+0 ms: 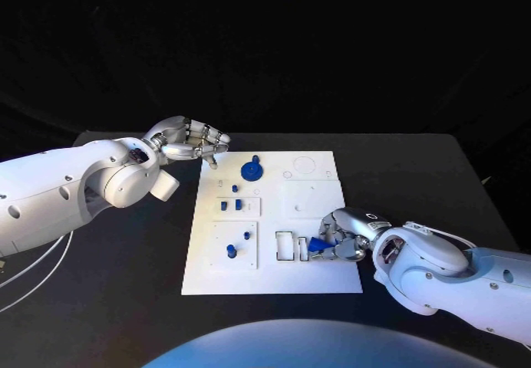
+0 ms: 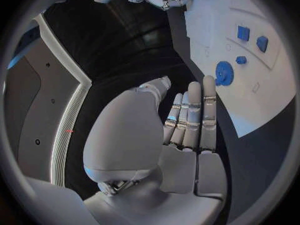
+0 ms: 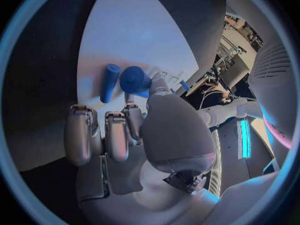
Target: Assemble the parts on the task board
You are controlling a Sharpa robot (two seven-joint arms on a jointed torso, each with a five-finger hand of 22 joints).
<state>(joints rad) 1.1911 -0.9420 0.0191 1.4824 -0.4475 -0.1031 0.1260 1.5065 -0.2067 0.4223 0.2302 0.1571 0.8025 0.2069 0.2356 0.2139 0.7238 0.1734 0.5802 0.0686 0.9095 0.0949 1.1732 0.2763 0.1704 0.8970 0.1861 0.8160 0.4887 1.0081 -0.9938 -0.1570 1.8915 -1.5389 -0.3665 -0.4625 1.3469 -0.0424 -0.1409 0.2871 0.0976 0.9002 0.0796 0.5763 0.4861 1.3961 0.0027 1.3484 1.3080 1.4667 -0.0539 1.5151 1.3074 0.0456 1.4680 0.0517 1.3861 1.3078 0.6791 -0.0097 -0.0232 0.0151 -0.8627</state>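
Observation:
The white task board [image 1: 277,268] lies in the middle of the black table. My right hand [image 1: 347,234] rests over its near right part and pinches a blue part [image 1: 320,244] between thumb and a finger, beside the open rectangular slots [image 1: 285,245]. In the right wrist view the held blue part [image 3: 135,80] sits at the fingertips, with a blue peg [image 3: 110,83] next to it over the board. My left hand [image 1: 195,141] hovers at the board's far left corner, holding nothing, fingers straight and together [image 2: 190,120]. A blue gear [image 1: 252,169] stands on the board's far part.
Small blue pieces sit in the board's left column: a peg [image 1: 235,186], a pair [image 1: 229,205] and two more [image 1: 232,250]. The left wrist view shows the gear [image 2: 224,73] and blue blocks [image 2: 252,38]. White cables [image 1: 28,268] run along the table's left edge.

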